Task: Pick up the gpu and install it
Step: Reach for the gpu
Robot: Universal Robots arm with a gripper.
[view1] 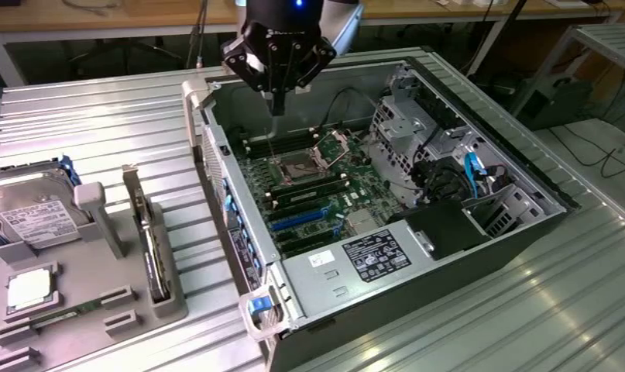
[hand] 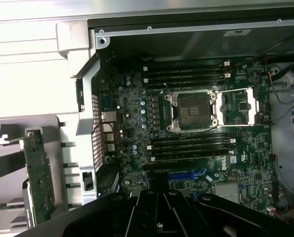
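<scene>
The fingers [view1: 278, 102] hang narrow, pressed together with nothing between them, over the open computer case [view1: 519, 167]. The case lies on its side, so the motherboard [view1: 312, 194] faces up to them. Just under the fingers are the memory slots and the open cpu socket [view1: 291, 165]. A little further from them is the blue slot [view1: 297, 219], which I judge is the place where a card must go.

The gpu [view1: 152, 248] is well apart from the fingers, outside the case toward the exterior view's left. It stands on its edge in a groove of the grey holder [view1: 116, 310] on the bench [view1: 560, 310], probably so that its upper edge is free for a grasp from above. It is not yet picked up.

On the same holder rest the hard drive [view1: 28, 217] and 1 small square chip [view1: 28, 288]. Between the fingers and the gpu rises the side wall [view1: 214, 151] of the case. On the other side of the fingers, the drive cage [view1: 405, 132] and cables [view1: 467, 174] crowd the inside.
</scene>
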